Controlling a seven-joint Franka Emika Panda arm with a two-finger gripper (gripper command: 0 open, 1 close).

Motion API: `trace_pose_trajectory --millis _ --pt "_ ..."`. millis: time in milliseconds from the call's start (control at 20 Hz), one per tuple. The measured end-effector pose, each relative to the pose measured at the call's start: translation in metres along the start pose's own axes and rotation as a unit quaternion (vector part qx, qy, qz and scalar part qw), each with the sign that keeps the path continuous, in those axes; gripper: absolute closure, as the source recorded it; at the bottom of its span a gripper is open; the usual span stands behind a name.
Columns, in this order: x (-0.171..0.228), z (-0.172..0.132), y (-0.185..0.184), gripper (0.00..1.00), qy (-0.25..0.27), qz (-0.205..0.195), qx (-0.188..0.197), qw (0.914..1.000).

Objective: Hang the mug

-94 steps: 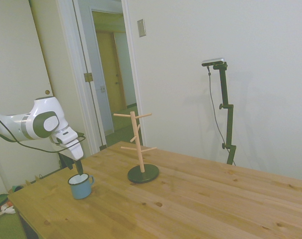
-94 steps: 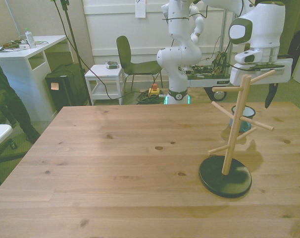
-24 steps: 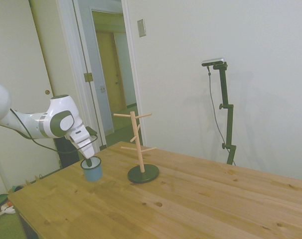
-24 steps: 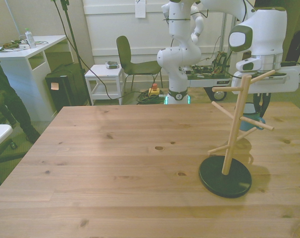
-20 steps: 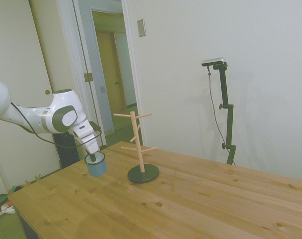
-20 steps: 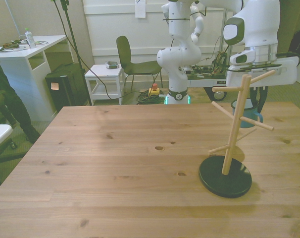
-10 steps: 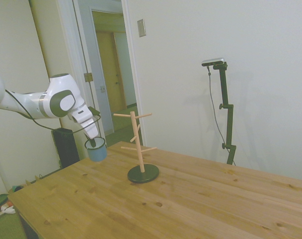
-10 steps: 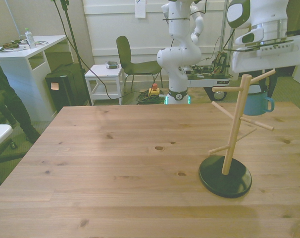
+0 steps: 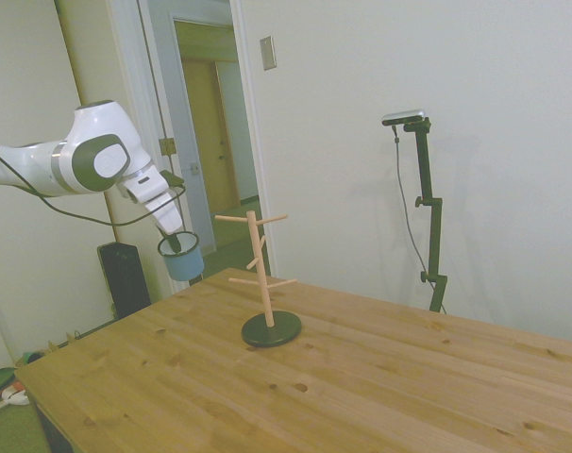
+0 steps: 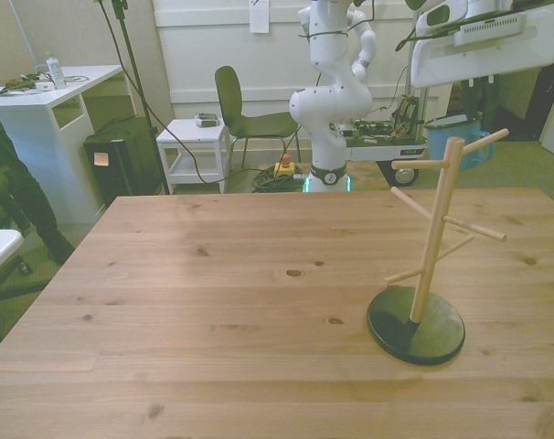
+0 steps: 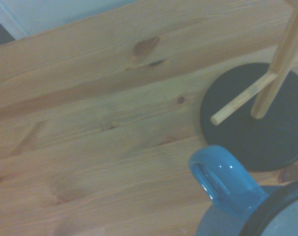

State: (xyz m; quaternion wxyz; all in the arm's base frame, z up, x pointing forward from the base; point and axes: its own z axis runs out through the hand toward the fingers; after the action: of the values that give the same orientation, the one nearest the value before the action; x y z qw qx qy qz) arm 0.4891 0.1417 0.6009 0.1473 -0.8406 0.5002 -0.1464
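The light-blue mug (image 9: 183, 260) hangs in the air above the table's edge, upright, with my gripper (image 9: 176, 243) shut on its rim. It is about level with the upper pegs of the wooden peg stand (image 9: 262, 272) and apart from it, on the side nearer the arm. In the front view the mug (image 10: 474, 156) shows partly behind the stand (image 10: 432, 247). The wrist view shows the mug's loop handle (image 11: 222, 180) close up, pointing toward the stand's dark base (image 11: 257, 125) and a low peg (image 11: 241, 97).
The wooden table (image 10: 213, 302) spreads wide toward the front view's left. Behind it stand a chair (image 10: 245, 114), a small white cart (image 10: 195, 146) and a white desk (image 10: 48, 110). A person (image 10: 7, 174) sits at the front view's left edge.
My gripper has carried the mug up off the table, raising it steadily and a little toward the stand, from low beside the base to upper-peg height.
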Motion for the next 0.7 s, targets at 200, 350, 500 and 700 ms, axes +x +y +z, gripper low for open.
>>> trace_pose_trajectory --millis 200,350,500,700 --pt "0.017 -0.021 -0.003 1.00 0.003 -0.003 0.004 1.0000" --pt "0.023 -0.029 -0.007 1.00 0.004 -0.004 0.004 1.0000" --pt "0.027 -0.031 -0.013 1.00 0.003 -0.004 0.004 1.0000" --pt "0.033 -0.030 -0.021 1.00 0.003 -0.004 0.004 1.0000"
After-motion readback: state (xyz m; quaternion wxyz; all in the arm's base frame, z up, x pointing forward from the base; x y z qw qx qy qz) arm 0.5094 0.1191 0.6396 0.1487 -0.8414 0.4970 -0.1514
